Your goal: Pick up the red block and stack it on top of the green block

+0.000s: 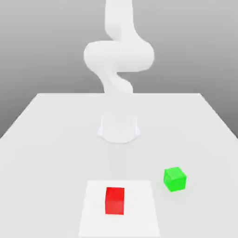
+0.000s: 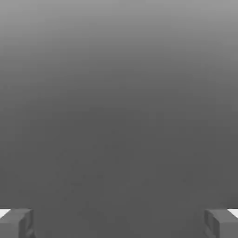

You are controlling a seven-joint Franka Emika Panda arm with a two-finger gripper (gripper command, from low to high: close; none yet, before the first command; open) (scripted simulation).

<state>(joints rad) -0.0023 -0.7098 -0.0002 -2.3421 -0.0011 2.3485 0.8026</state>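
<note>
The red block (image 1: 115, 200) sits on the white table, on a brighter white square patch (image 1: 139, 218). The green block (image 1: 175, 179) rests on the table to the exterior view's right of the red one and slightly farther back, clearly apart from it. My arm (image 1: 118, 56) rises from its base (image 1: 119, 128) at the table's middle and curls high above the surface, well away from both blocks. In the hand view my gripper (image 2: 119, 223) is open, its two grey fingertips (image 2: 16, 223) spread wide with only plain grey backdrop between them.
The white table (image 1: 46, 139) stretches wide on both sides of the arm's base. Its front edge lies out of view. Behind the table is a plain grey background.
</note>
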